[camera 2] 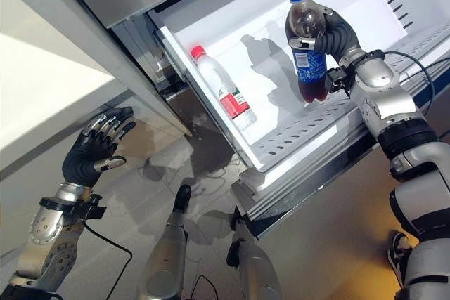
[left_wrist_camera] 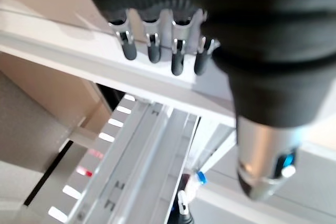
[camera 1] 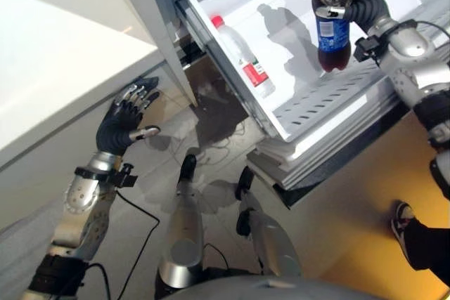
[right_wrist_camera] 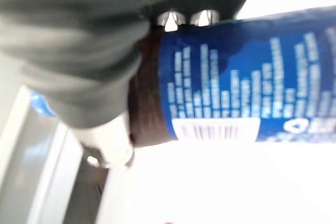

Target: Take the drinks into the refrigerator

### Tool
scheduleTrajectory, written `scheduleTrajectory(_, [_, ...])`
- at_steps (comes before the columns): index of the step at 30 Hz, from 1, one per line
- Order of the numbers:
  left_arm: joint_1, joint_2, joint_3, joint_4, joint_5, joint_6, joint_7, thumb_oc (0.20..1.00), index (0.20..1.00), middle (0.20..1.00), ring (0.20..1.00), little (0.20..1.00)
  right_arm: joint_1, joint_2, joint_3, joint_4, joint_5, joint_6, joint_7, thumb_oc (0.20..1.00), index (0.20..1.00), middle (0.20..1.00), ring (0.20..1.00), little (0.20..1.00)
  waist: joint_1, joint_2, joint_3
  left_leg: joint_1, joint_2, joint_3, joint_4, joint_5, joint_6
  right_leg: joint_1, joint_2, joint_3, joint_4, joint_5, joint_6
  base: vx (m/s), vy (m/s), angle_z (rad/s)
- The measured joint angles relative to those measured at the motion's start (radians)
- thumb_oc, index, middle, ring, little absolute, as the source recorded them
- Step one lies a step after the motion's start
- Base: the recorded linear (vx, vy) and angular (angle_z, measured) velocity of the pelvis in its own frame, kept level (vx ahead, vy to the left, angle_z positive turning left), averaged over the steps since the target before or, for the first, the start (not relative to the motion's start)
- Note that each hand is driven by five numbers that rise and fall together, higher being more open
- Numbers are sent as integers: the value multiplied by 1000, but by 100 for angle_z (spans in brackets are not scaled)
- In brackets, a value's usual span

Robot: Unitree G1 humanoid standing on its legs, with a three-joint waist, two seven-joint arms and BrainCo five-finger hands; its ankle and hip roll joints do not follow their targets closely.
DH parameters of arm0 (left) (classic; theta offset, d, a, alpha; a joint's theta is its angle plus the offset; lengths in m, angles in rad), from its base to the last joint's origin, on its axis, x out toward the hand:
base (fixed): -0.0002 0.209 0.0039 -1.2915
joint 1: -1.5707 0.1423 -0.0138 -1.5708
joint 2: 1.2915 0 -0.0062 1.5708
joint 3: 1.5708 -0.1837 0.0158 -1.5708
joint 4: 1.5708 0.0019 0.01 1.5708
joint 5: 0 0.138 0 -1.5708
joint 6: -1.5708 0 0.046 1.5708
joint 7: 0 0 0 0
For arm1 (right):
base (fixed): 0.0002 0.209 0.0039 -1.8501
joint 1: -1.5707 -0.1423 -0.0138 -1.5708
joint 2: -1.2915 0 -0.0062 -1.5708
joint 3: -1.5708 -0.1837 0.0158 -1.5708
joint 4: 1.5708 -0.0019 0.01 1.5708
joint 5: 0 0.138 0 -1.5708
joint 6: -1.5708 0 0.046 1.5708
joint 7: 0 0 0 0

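two bottles: cola bottle [camera 2: 308,47] held, water bottle [camera 2: 219,88] lying.

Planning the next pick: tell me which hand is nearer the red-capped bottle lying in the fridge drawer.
Right. The right hand holds a cola bottle above the drawer, close beside the red-capped bottle. The left hand hangs outside the fridge.

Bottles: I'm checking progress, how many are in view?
2. A cola bottle is held in the right hand over the fridge shelf; a clear bottle lies on it.
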Motion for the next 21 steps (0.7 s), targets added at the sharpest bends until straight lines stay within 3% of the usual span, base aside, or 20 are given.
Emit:
scheduleTrajectory(11, [-14,0,-29,0,1,-6,28,1000,1000,1000,1000,1000,-76,36,74,10,-39,9,3,200,200,200,200,200,-2,-3,0,-41,6,-4,6,3,-6,-37,7,-1,0,8,-5,3,-8,0])
scheduleTrajectory(21, [-29,-2,-36,0,3,-8,45,1000,1000,1000,1000,1000,-99,141,78,34,-101,9,-6,200,200,200,200,200,-1,-13,-3,-65,16,-24,10,8,-15,-50,17,-26,0,12,-10,8,-12,4])
